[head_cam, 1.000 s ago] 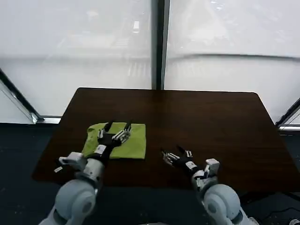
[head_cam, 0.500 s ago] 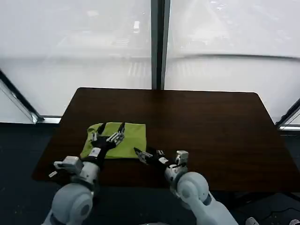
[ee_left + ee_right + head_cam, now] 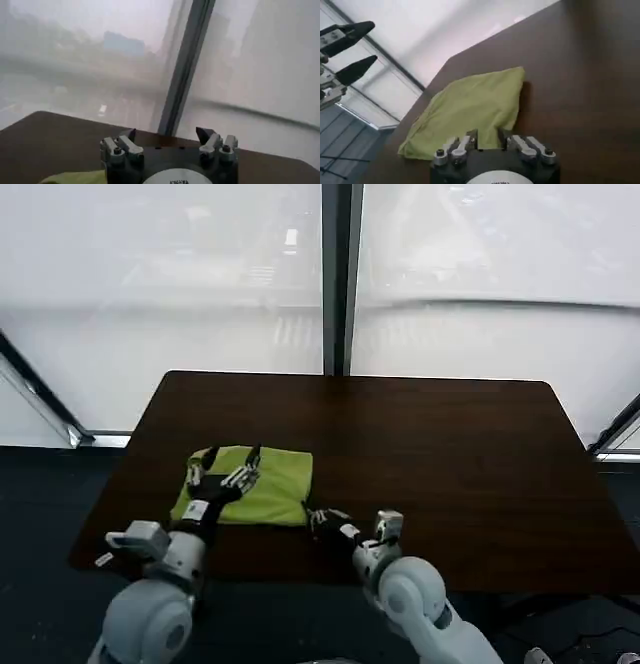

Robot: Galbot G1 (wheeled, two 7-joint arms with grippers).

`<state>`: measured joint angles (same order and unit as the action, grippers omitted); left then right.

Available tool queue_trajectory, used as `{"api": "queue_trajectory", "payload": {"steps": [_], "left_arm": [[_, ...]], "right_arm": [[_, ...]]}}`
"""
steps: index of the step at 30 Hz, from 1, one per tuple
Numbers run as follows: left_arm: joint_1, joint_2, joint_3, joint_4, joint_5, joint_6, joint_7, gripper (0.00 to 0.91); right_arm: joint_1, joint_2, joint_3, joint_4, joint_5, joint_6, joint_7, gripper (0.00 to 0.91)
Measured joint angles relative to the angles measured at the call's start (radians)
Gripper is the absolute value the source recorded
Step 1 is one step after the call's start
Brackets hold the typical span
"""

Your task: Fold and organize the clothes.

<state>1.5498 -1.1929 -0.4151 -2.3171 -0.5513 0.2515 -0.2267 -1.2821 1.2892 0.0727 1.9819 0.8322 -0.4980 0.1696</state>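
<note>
Lime-green T-shirt [image 3: 250,484] lies folded into a compact, roughly rectangular pad on the dark brown tabletop [image 3: 430,454], in the left half, nearer the front edge than the back edge and well apart from the right edge. Fabric is soft and matte; upper surface mostly flat with shallow wrinkles. In the right wrist view the shirt [image 3: 470,107] shows one fairly crisp far corner, while the edge toward the table's left side is rounder and slightly bunched. No print visible on the exposed face. Left gripper [image 3: 228,471] is over the left portion of the shirt, fingers spread apart with a clear gap between them; contact with the cloth cannot be judged. The left wrist view shows the same gripper [image 3: 167,137] with fingertips wide of each other, pointed toward the window, a sliver of green fabric below it. Right gripper [image 3: 312,517] is at the shirt's front right corner, low over the tabletop. In the right wrist view its fingers [image 3: 465,142] sit right at the near hem with fabric between them; whether they are actually pinching it, cannot tell.
</note>
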Motion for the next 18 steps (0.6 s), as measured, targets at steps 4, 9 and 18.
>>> {"api": "queue_trajectory", "payload": {"steps": [4, 9, 18], "left_arm": [[-0.003, 0.0, -0.003, 0.002, 0.001, -0.002, 0.002, 0.878], [-0.018, 0.0, 0.0, 0.013, -0.001, -0.003, 0.009, 0.878], [-0.023, 0.001, 0.001, 0.033, 0.006, -0.02, 0.035, 0.878]], "right_arm": [[-0.03, -0.017, 0.028, 0.022, -0.003, 0.007, 0.0, 0.0], [-0.111, -0.059, 0.102, 0.081, 0.007, 0.009, 0.002, 0.0], [-0.292, -0.098, 0.237, 0.19, -0.019, 0.017, 0.008, 0.0]]}}
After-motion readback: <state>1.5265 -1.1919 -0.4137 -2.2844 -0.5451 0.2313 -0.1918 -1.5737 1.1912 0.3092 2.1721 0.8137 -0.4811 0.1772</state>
